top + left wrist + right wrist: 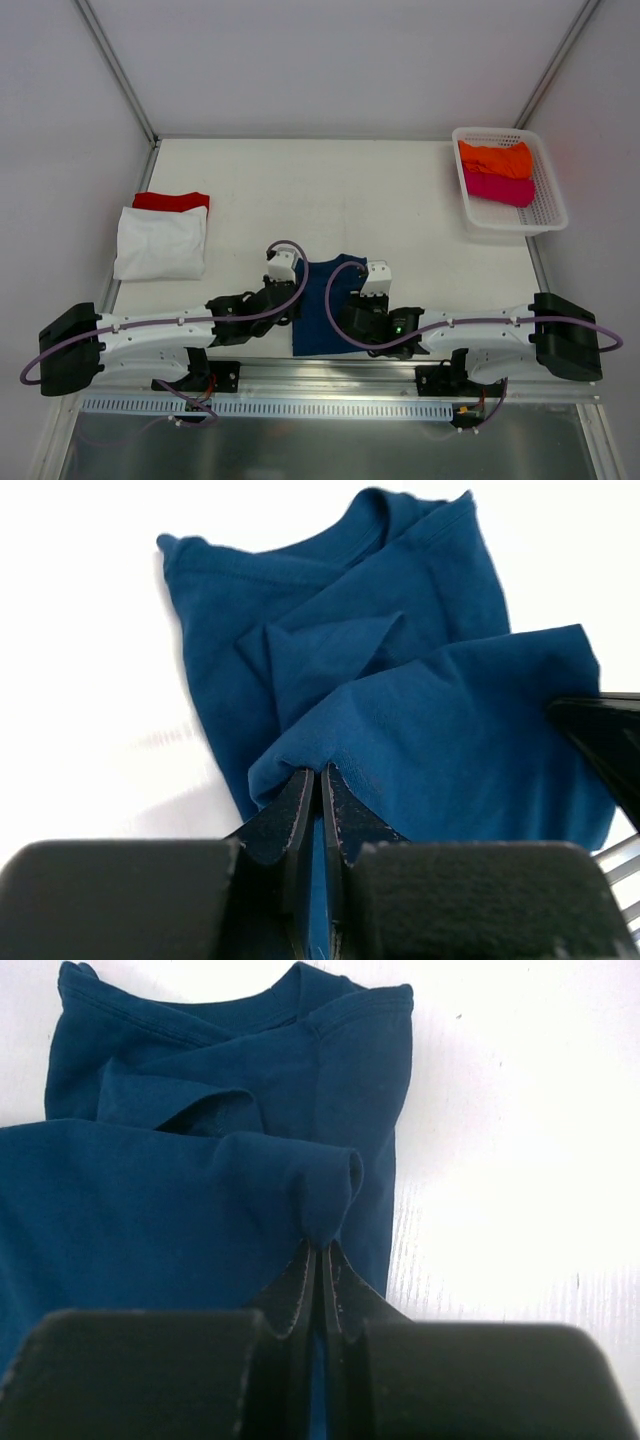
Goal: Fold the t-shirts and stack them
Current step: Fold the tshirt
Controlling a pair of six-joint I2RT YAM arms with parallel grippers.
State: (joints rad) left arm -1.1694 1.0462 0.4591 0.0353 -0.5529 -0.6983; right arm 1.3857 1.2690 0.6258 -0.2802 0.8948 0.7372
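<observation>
Navy t-shirt (pixel 312 320) on table (pixel 350 190), left gripper (pixel 320 775) jaws clamped on a raised cloth fold, right gripper (pixel 320 1248) jaws clamped on another, white t-shirt (pixel 160 243) apart at left.

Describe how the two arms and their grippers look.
Both the left arm and right arm have white links with black joints and black shoulder housings. A lilac cable loops along each. White camera blocks sit at the wrists; a green light glows on the right. The left gripper and right gripper have slim, tapered black fingers.
</observation>
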